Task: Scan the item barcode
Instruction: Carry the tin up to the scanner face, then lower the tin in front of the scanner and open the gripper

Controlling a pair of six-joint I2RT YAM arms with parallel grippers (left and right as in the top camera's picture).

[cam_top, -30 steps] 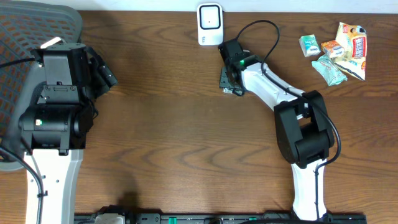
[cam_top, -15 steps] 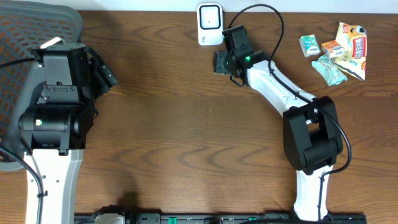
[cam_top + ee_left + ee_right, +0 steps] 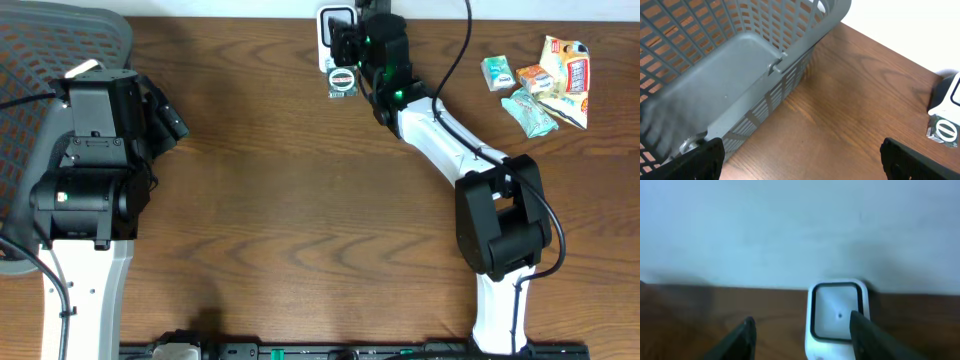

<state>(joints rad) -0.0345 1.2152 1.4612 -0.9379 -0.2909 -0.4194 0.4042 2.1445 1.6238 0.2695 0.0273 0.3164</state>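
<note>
As the overhead view shows it, the right arm reaches to the top centre of the frame. There the right gripper stands just in front of the white scanner, at the far edge of the table. In the right wrist view I see its two dark fingers standing partly apart at the lower left and lower right. The scanner window shows in the gap between them, a little right of centre, with the pale wall behind it. Nothing is visible between these fingers in that view.

The item, a small packet with a round label facing up, is just below the gripper in the overhead picture, near the foot of the scanner. I cannot tell whether a finger touches it or whether it lies free on the table. It appears also at the right edge of the left wrist view, below the scanner.

The left gripper is fully open and holds nothing. Its fingertips show only in the two bottom corners of the left wrist view, with bare table between them. It hangs beside the grey mesh basket, which fills the upper left of that view. In the upper right of the overhead frame a few snack packets lie together, well apart from the scanner.
</note>
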